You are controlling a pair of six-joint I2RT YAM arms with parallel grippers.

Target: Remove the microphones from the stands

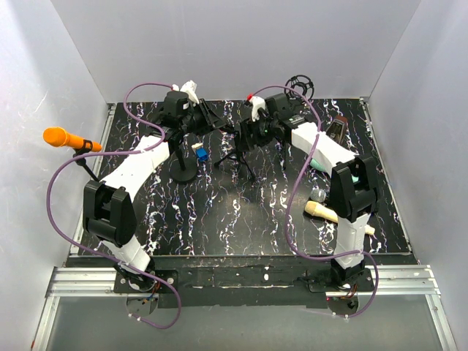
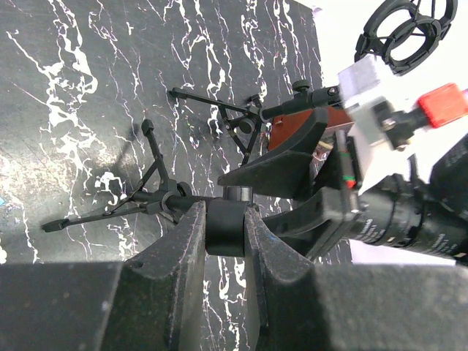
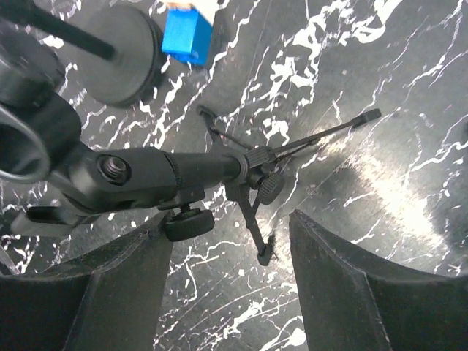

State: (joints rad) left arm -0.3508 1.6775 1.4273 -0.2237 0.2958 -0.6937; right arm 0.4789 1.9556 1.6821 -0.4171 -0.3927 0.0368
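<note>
A black tripod stand [image 1: 235, 152] stands mid-table, its tube [image 3: 194, 172] and hub showing in the right wrist view. My left gripper [image 2: 223, 212] is shut on a short black cylinder [image 2: 227, 230] at the end of that tube; I cannot tell whether it is a microphone or a clip. In the top view the left gripper [image 1: 213, 121] reaches in from the left. My right gripper [image 3: 228, 219] is open, with the tube and its knob [image 3: 189, 223] just beyond its fingertips. An orange microphone [image 1: 62, 137] sits in a clip on a separate stand at the far left, away from both grippers.
A round-base stand [image 1: 183, 172] and a blue block [image 1: 199, 154] sit left of the tripod. A cream microphone [image 1: 320, 210] lies at the right by the right arm. A black shock mount [image 1: 301, 83] and a brown object [image 1: 338, 131] are at the back right. A second small tripod [image 2: 245, 124] stands behind.
</note>
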